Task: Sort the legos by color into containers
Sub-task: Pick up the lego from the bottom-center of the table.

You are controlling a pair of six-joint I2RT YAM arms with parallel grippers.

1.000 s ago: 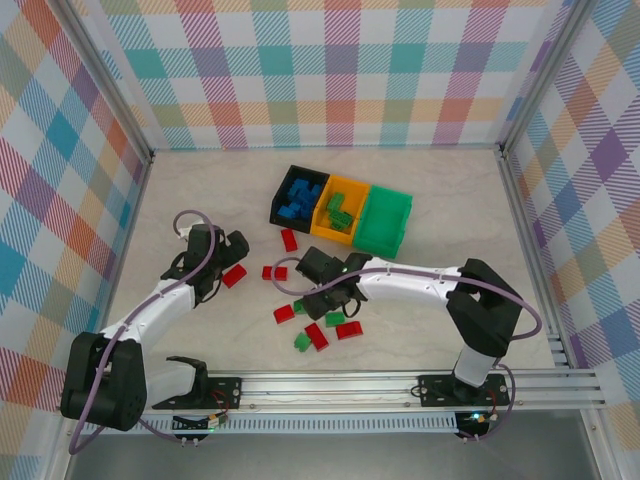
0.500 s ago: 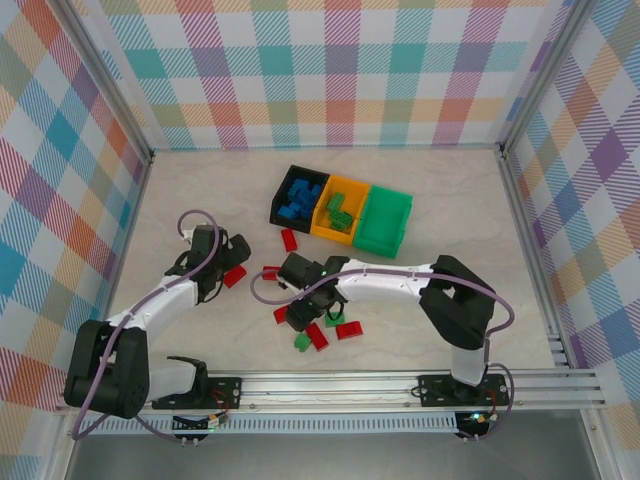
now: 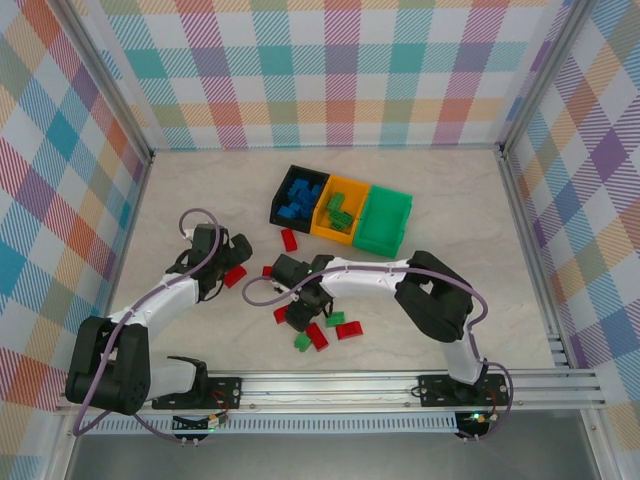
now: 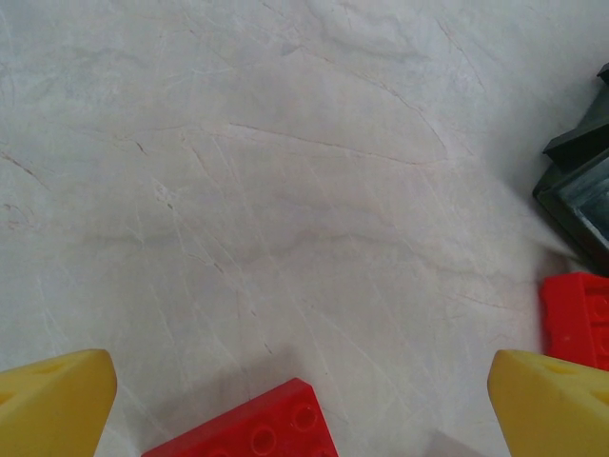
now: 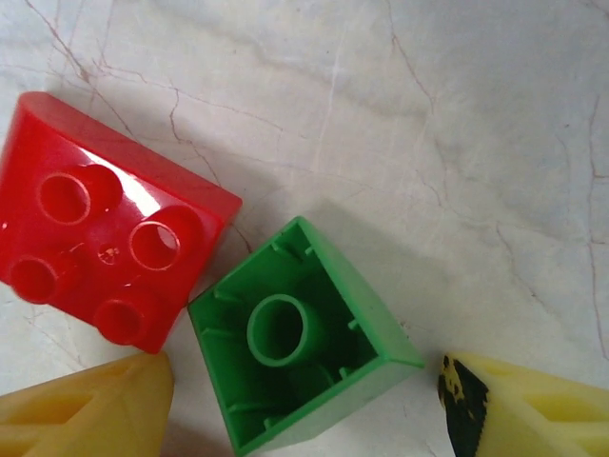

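Note:
The containers stand at the back centre: a black bin (image 3: 298, 197) with blue legos, an orange bin (image 3: 340, 210) with green legos, and a green bin (image 3: 385, 220). Loose red and green legos lie in front of them. My right gripper (image 3: 298, 302) (image 5: 304, 381) is open and low over the pile. An upside-down green lego (image 5: 300, 338) lies between its yellow fingers (image 5: 86, 414), with a gap at the right finger. A red lego (image 5: 105, 219) touches the green one's left corner. My left gripper (image 3: 222, 262) (image 4: 304, 409) is wide open, with a red lego (image 4: 257, 428) (image 3: 234, 276) between its fingertips.
Other loose legos lie nearby: red ones (image 3: 289, 239) (image 3: 316, 336) (image 3: 349, 329) and green ones (image 3: 333, 319) (image 3: 301, 342). In the left wrist view a second red lego (image 4: 576, 319) and a dark part of the right arm (image 4: 580, 190) sit at the right edge. Checked walls enclose the table.
My right arm has moved slightly left and down and its gripper now stands over the green lego, jaws slightly wider. The left gripper has hardly moved.

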